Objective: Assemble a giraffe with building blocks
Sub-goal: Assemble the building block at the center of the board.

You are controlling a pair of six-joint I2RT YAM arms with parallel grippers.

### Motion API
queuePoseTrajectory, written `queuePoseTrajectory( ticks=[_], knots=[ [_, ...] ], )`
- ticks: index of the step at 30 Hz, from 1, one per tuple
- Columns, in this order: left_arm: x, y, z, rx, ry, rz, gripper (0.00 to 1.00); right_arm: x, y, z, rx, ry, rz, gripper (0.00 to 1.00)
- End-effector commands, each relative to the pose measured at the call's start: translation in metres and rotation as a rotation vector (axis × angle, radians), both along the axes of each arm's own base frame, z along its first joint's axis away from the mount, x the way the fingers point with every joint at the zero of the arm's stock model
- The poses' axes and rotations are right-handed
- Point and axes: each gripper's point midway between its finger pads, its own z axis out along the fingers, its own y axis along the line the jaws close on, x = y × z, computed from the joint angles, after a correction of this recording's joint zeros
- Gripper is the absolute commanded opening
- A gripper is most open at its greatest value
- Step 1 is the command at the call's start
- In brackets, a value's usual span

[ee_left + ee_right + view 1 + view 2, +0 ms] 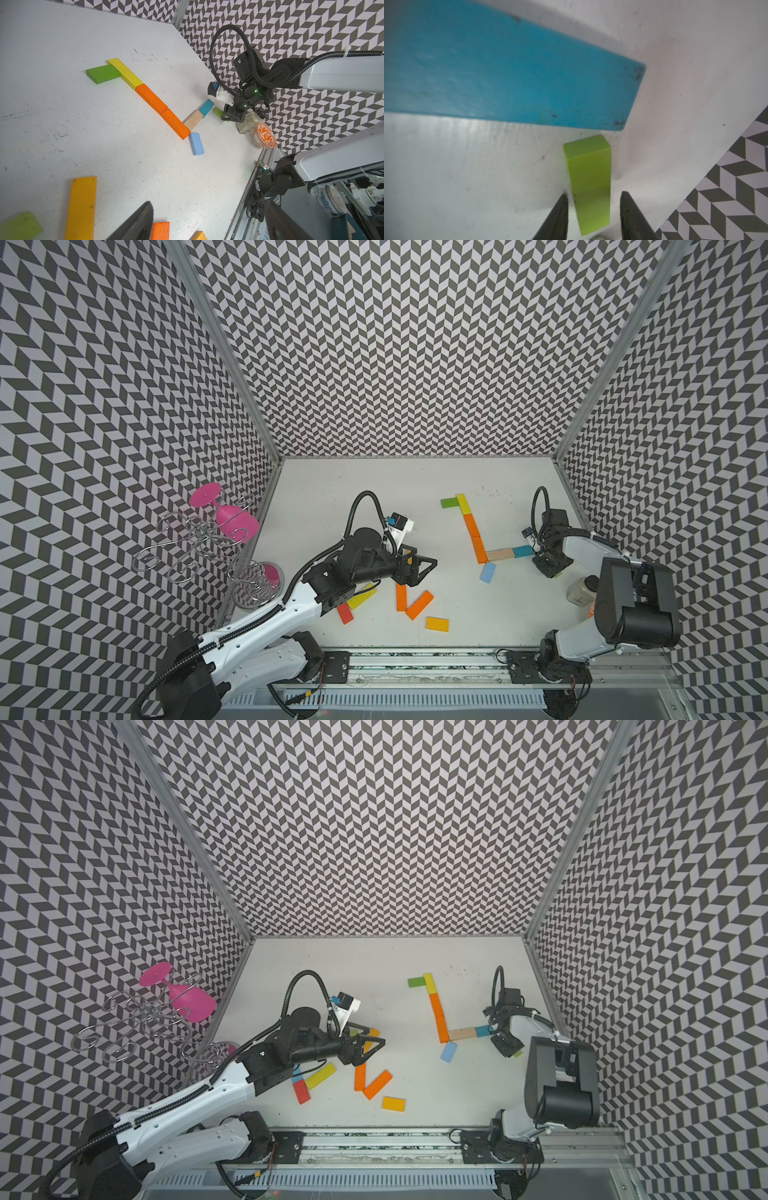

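Laid figure (162, 108): seven blocks; one lime block (588, 172) beside. Its long axis points at the teal block (508, 72), between right gripper's (593, 195) parted jaws, ungripped; left gripper (208, 202) spread, empty.

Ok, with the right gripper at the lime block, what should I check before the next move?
1. Is the right gripper clear of the lime block? Ok: the right wrist view shows a gap on each side.
2. Does the lime block touch the teal block? Cannot tell: their ends are very close.
3. Is the left gripper open and empty? Ok.
4. Is a spare orange block lying flat near the left gripper? Ok.
5. Is there room beside the right gripper? Not ok: the jar stands right next to it.
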Motion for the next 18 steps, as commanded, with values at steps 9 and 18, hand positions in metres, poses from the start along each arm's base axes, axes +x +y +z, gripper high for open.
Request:
queuePoseTrajectory(
  ticks=[9,18],
  knots=[
    [-0.0026,-0.0025,-0.0011,-0.006,-0.013,-0.017,0.85,-0.0017,0.0051,-0.0087,0.096,0.021,-0.055,0.29],
    [-0.0025,-0.0021,-0.0003,-0.008,-0.015,-0.015,0.85,-0.0024,0.0097,-0.0099,0.123,0.025,-0.053,0.27]
  ],
)
